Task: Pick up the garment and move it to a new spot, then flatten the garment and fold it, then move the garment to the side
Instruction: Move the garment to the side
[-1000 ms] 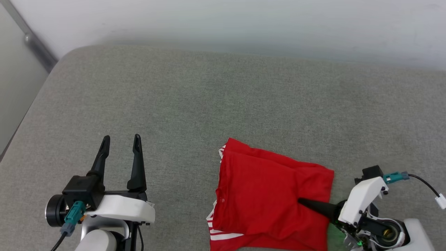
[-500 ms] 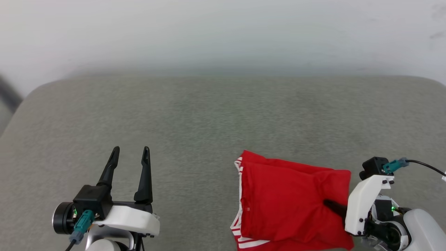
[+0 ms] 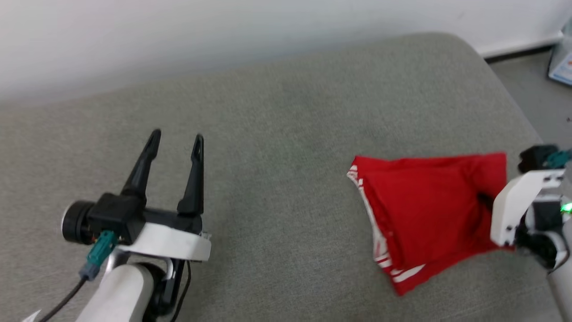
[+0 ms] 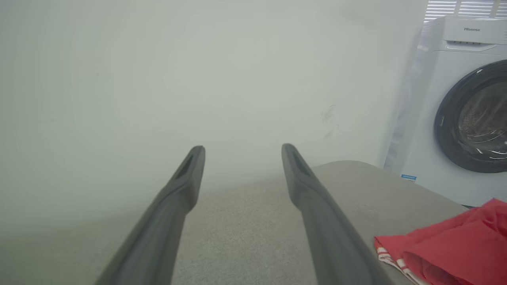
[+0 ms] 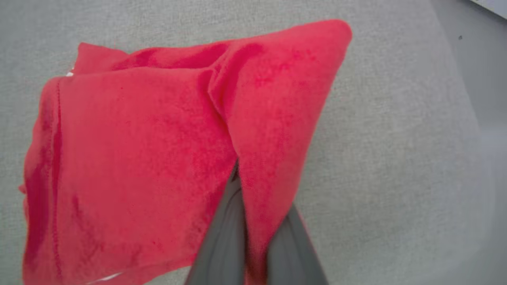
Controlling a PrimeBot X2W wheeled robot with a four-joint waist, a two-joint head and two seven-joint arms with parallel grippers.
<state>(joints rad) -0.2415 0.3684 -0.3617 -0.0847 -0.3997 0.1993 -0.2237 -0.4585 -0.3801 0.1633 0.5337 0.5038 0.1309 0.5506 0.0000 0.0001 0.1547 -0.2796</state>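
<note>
The folded red shirt (image 3: 429, 210) lay near the right end of the gray fabric-topped table (image 3: 277, 188), with its red-and-white striped trim along the edge facing the middle. The right gripper (image 3: 486, 202) reached in from the shirt's right side. Its jaws were closed tight on a fold of red cloth, which in the right wrist view ran down between the two dark fingers (image 5: 231, 221) and bunched into a ridge above them. The left gripper (image 3: 176, 135) hung over the left part of the table, well apart from the shirt, its jaws spread wide and holding nothing. In the left wrist view, a white washing machine (image 4: 455, 111) stood beyond the table's far corner, beside a pale wall (image 4: 198, 79).
</note>
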